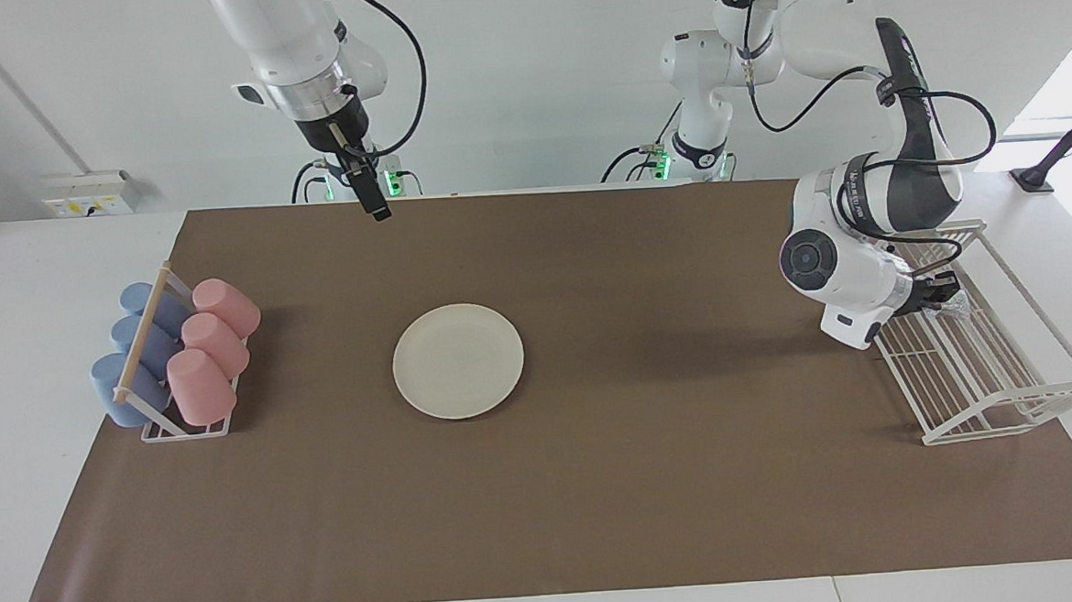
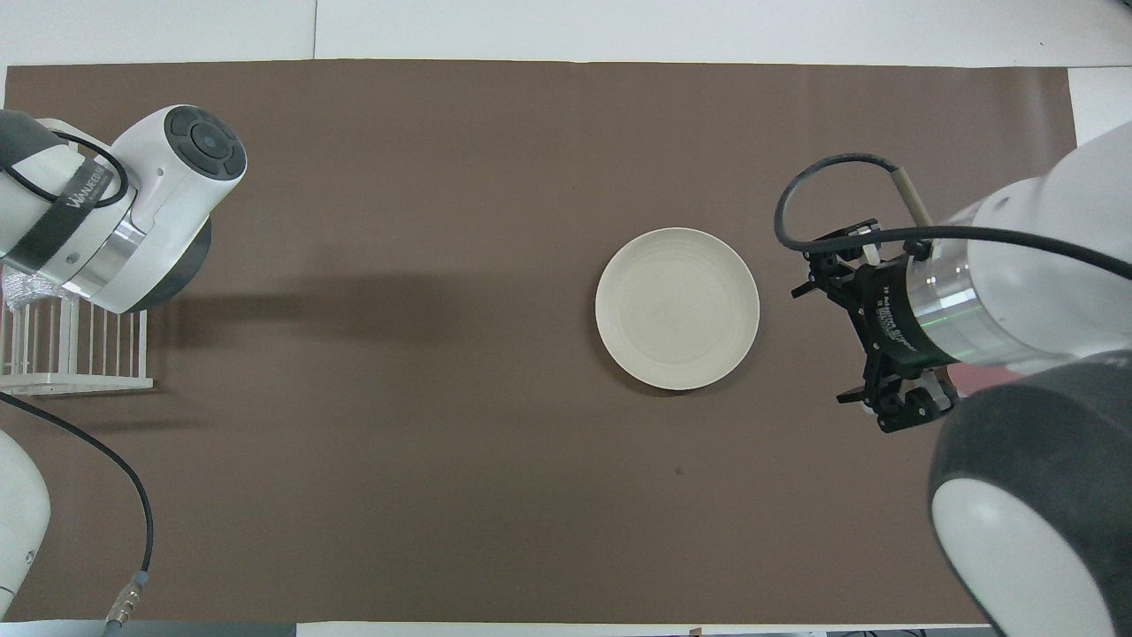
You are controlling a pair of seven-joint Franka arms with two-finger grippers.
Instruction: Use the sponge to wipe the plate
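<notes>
Sponge grab at the left arm's end, plate mid-mat.
Left gripper [image 1: 944, 291] is clamped on sponge [image 1: 954, 302] in rack [image 1: 1009, 405]; plate [image 1: 458, 361] lies well apart toward right gripper [image 1: 383, 213], which hangs open.

- I see the round shallow cream-white plate [image 1: 457, 361] mid-mat on the brown paper mat [image 1: 655, 478].
- White wire rack [image 1: 990, 378] at left arm's end; silvery mesh sponge [image 1: 954, 307] in it.
- Rack of pink and blue cups [image 1: 172, 361] at right arm's end.
</notes>
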